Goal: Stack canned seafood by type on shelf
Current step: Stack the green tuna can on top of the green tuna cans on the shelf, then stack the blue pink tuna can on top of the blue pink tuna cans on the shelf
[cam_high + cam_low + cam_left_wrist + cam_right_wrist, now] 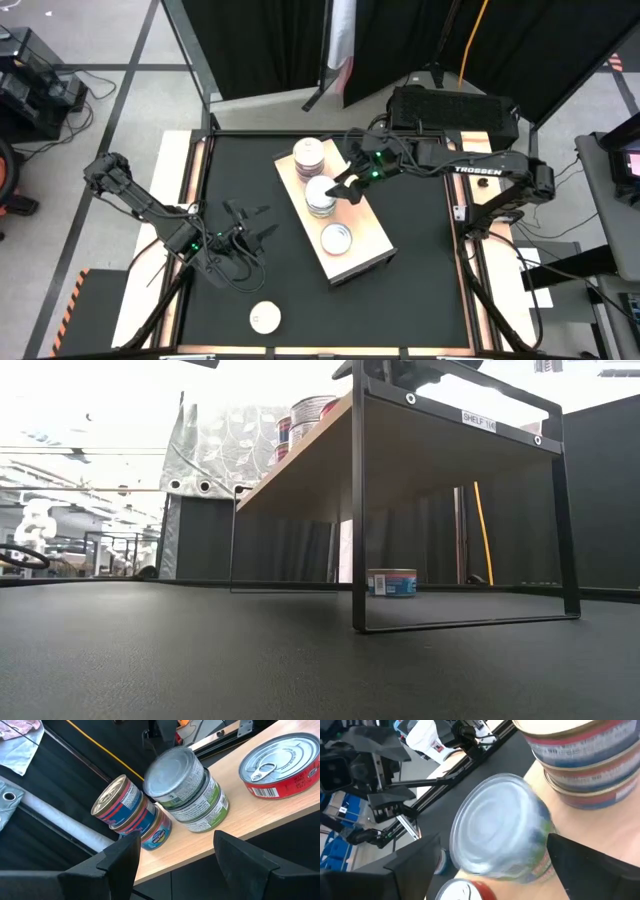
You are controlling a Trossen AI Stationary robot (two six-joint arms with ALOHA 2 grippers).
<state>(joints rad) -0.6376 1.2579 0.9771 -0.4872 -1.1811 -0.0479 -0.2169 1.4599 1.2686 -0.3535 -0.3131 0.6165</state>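
Reaching over the pale light-wood shelf (360,240), the right claw (345,187) sits at the middle stack of tins.

Its fingers are spread either side of the green-labelled stack of flat silvery-topped tins (320,195), the top tin sitting skewed between them; whether they touch it I cannot tell. Beside that stack on the shelf stands a stack of blue-and-red labelled tins (309,155), and toward the other end lies a single red-labelled tin with a ring pull (335,238). One more round tin (265,317) rests on the black surface (420,290), well apart from the shelf. The left claw (250,225) hovers near the shelf's side, fingers open and empty.
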